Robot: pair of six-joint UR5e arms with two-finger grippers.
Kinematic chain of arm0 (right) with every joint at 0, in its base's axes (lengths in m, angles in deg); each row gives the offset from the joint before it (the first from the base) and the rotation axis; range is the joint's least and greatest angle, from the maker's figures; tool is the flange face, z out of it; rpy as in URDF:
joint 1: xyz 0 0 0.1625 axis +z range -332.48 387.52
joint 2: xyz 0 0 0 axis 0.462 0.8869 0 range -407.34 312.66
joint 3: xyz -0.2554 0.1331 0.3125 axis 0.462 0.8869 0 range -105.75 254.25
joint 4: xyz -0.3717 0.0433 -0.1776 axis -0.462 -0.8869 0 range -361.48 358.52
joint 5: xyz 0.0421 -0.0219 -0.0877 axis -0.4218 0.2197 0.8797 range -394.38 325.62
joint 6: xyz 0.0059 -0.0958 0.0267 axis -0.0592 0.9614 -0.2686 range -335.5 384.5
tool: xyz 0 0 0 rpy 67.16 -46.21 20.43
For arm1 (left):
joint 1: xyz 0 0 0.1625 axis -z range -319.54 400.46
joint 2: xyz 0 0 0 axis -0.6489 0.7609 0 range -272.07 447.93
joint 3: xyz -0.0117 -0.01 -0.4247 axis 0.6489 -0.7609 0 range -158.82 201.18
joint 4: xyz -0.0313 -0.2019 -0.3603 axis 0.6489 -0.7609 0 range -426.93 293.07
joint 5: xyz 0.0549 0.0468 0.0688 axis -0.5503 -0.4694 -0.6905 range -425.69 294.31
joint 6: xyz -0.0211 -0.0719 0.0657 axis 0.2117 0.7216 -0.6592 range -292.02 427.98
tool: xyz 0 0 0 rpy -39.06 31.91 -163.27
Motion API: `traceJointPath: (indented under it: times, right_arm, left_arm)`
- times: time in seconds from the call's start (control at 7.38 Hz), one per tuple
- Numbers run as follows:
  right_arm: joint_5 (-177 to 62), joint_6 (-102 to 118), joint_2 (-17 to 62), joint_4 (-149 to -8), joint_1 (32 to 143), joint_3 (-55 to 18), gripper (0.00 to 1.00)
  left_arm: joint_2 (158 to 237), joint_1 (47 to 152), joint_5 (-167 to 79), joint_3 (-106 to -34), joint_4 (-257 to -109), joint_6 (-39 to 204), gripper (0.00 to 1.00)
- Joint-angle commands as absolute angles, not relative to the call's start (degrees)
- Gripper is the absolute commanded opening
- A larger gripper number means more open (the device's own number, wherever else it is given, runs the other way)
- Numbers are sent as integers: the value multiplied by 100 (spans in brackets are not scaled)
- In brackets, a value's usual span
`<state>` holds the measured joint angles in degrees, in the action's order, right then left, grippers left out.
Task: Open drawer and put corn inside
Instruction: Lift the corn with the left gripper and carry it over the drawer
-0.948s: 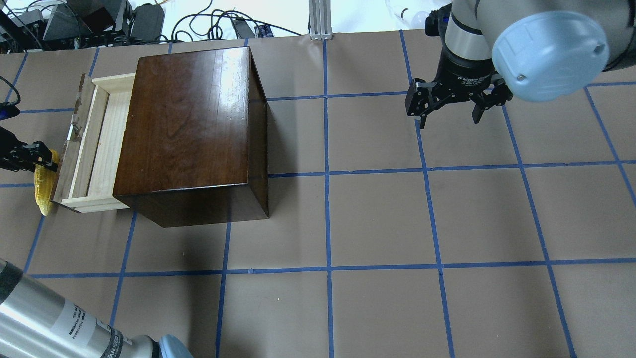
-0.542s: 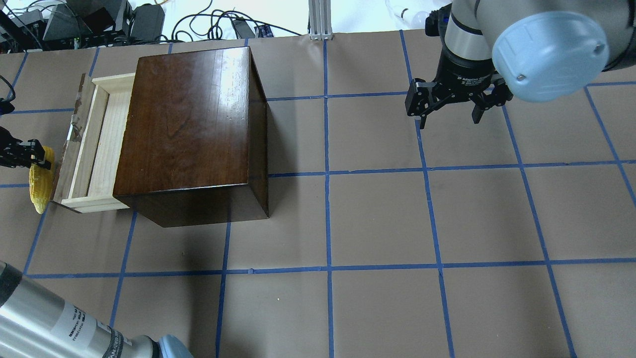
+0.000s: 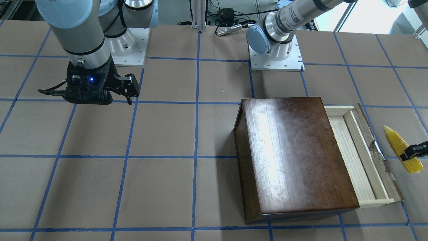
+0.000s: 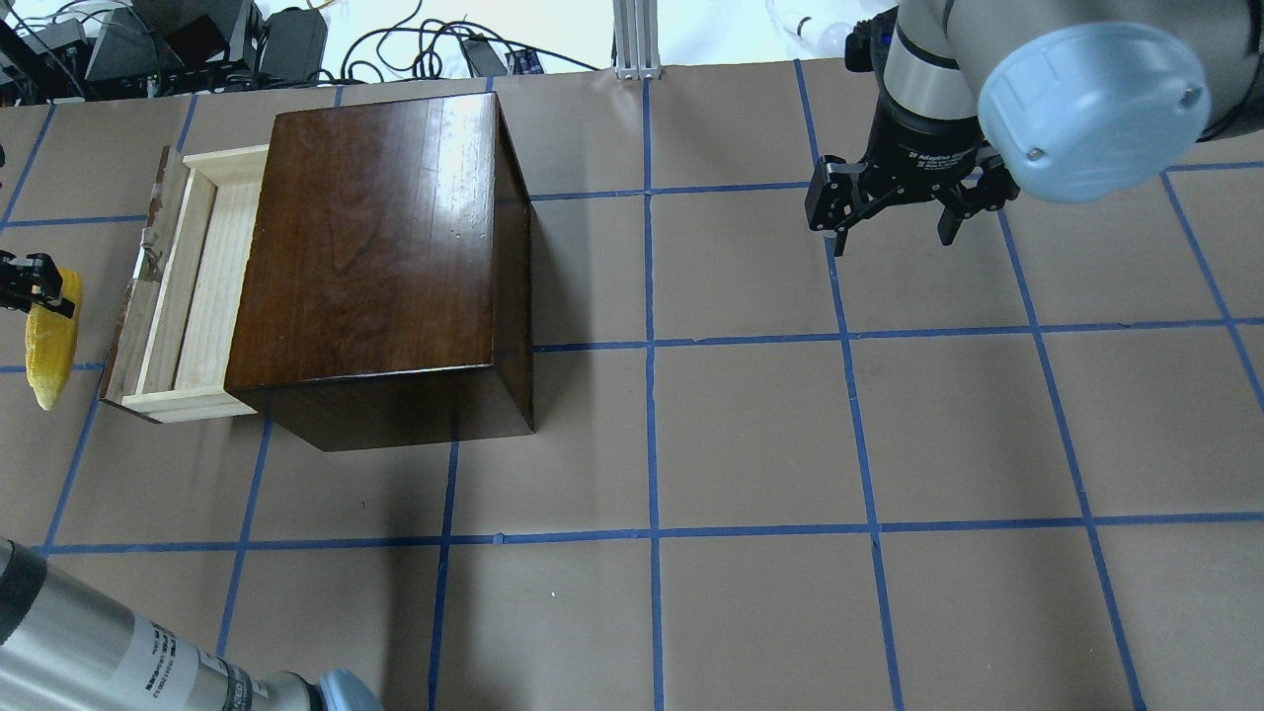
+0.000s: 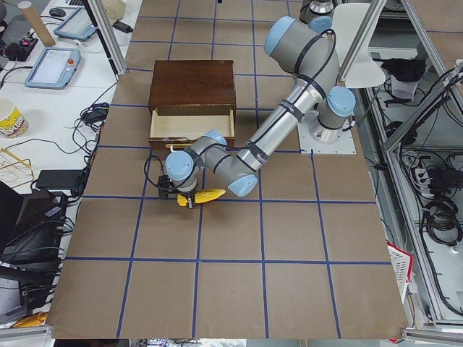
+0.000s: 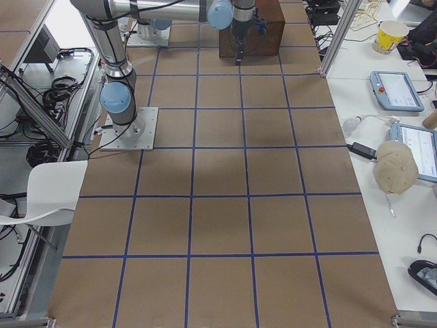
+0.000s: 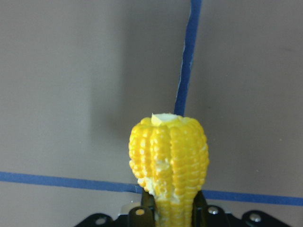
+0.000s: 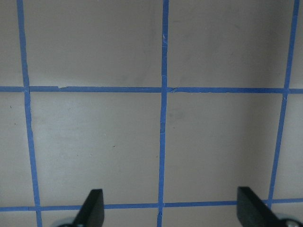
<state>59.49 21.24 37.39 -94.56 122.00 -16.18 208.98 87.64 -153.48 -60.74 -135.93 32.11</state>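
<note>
The pale wooden drawer stands pulled out of the glossy dark-brown box; its inside holds nothing. The yellow corn hangs above the table just outside the drawer's dark front panel. My left gripper is shut on the cob's thick half, at the table's left edge. My right gripper hovers open over bare table far to the right, with nothing between its fingers.
Brown paper with a blue tape grid covers the table. Cables and electronics lie beyond the far edge. Both arm bases stand on the robot's side. Side benches hold tablets and a cup.
My left gripper has carried the corn leftward, away from the drawer's front panel, and lifted it off the table. The right arm has stayed still.
</note>
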Motion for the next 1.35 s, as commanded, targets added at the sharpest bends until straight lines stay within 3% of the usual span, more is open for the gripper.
traceJointPath:
  times: [0.0, 0.41, 1.22]
  right_arm:
    - [5949, 2124, 3739, -9456, 12200, -1619, 100]
    - [5949, 2124, 3739, -9456, 12200, -1619, 100]
    - [5949, 2124, 3739, -9456, 12200, -1619, 100]
  left_arm:
    - [20589, 8836, -15367, -5759, -14221, 3212, 0]
    - [20237, 9440, -15586, -5300, -15058, 3283, 0]
    - [19858, 10338, -15578, -5361, -15393, 3300, 0]
